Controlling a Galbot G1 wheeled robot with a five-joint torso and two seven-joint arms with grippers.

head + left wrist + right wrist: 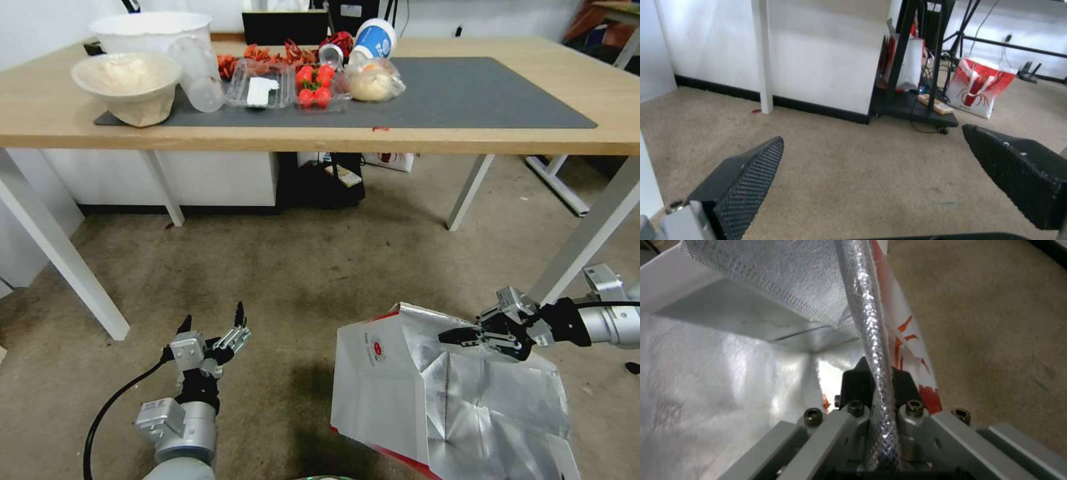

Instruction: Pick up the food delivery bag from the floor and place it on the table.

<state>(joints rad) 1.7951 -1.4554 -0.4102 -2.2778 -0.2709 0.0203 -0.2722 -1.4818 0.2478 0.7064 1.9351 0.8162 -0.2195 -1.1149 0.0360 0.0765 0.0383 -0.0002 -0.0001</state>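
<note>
The food delivery bag (413, 393), white with silver foil lining and a round red logo, stands open on the floor (280, 280) at the lower right. My right gripper (448, 338) reaches in from the right and is shut on the bag's foil top edge (871, 340), which runs between its black fingers. My left gripper (212, 321) hovers open over bare carpet to the bag's left, its two black pads (751, 173) spread wide apart. The table (467, 137) with its dark grey mat (467, 93) stretches across the top of the head view.
On the table's left half sit a white bowl (127, 80), clear plastic boxes, tomatoes (315, 83) and a tipped cup (373, 40). White table legs (67, 260) stand at left and right (587, 233). A black cart (916, 110) and a red-white bag (982, 86) stand under the table.
</note>
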